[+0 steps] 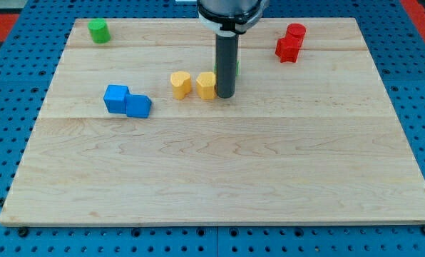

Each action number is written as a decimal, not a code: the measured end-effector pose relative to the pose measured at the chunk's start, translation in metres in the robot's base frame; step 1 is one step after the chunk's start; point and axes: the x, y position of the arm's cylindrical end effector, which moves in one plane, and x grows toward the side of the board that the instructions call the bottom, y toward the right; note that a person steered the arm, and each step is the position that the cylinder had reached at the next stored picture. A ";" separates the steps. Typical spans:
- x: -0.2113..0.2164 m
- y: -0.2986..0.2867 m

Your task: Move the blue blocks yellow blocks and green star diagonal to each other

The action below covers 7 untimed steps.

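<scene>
My tip [224, 96] rests on the board just right of a yellow block [206, 85], touching or nearly touching it. A second yellow block [180, 83] sits a little to its left. Two blue blocks, a blue cube [115, 98] and a blue block [138, 106], touch each other at the view's left. A sliver of green [237, 68], likely the green star, shows just behind the rod, mostly hidden by it.
A green cylinder [98, 31] stands at the view's top left corner. Two red blocks [291, 43] sit together at the view's top right. The wooden board [219, 171] ends at blue pegboard on all sides.
</scene>
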 end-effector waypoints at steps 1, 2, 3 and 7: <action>-0.001 -0.032; -0.013 0.049; -0.026 0.071; -0.074 0.015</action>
